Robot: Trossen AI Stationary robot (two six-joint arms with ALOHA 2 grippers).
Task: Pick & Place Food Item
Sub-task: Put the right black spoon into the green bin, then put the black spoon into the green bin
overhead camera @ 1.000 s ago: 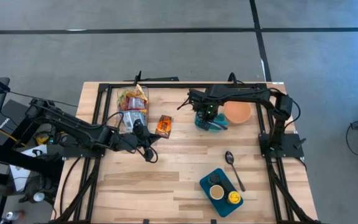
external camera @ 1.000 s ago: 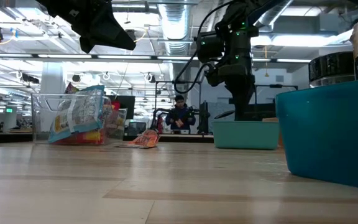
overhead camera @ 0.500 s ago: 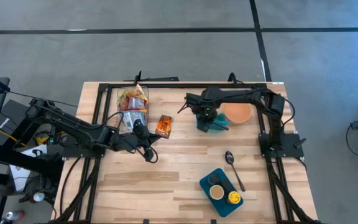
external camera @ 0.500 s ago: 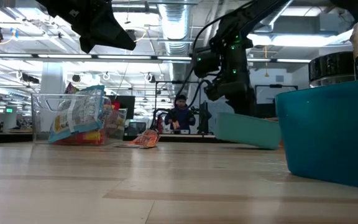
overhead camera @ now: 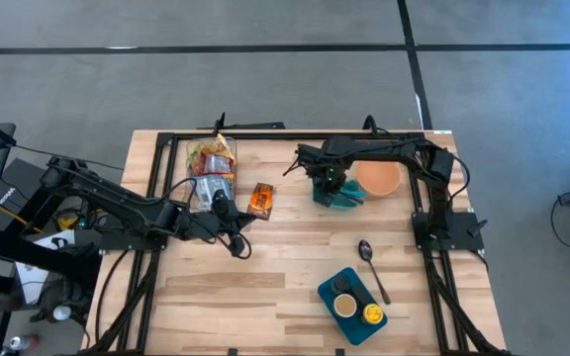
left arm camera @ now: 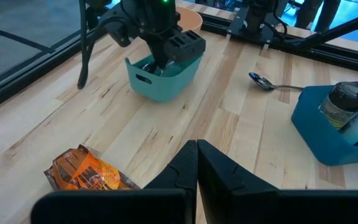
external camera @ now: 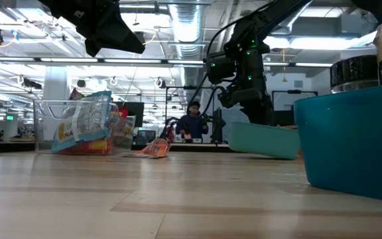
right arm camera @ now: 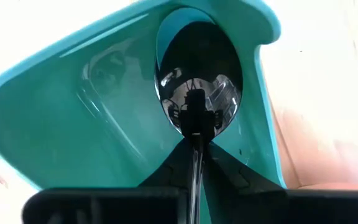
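An orange snack packet [overhead camera: 259, 201] lies flat on the wooden table, next to a clear bin [overhead camera: 212, 163] of snack bags. My left gripper [left arm camera: 196, 149] hovers shut just near of the packet, touching nothing. At the far right, my right gripper [overhead camera: 332, 182] points down into a teal container [overhead camera: 340, 196] and is shut on a metal spoon [right arm camera: 197, 81]. In the low view the teal container [external camera: 264, 141] sits tilted, its left side raised. My right gripper pinches the spoon's handle [right arm camera: 195, 152] between its two fingers, just behind the spoon's bowl. The fingers come from above, pointing down, and lie along the handle. The spoon hangs upright with its bowl [right arm camera: 199, 93] low inside the teal container; I cannot tell whether it touches the floor.
An orange bowl [overhead camera: 377, 179] stands right of the teal container. A second spoon [overhead camera: 371, 265] lies at the near right, beside a blue tray [overhead camera: 352, 297] holding jars. A black frame runs along the table's edges. Bare wood lies in the middle.
My right gripper has sunk into the teal container with the spoon and shifted a little toward the table's left. The container, level a second ago, has tipped, its left side now raised.
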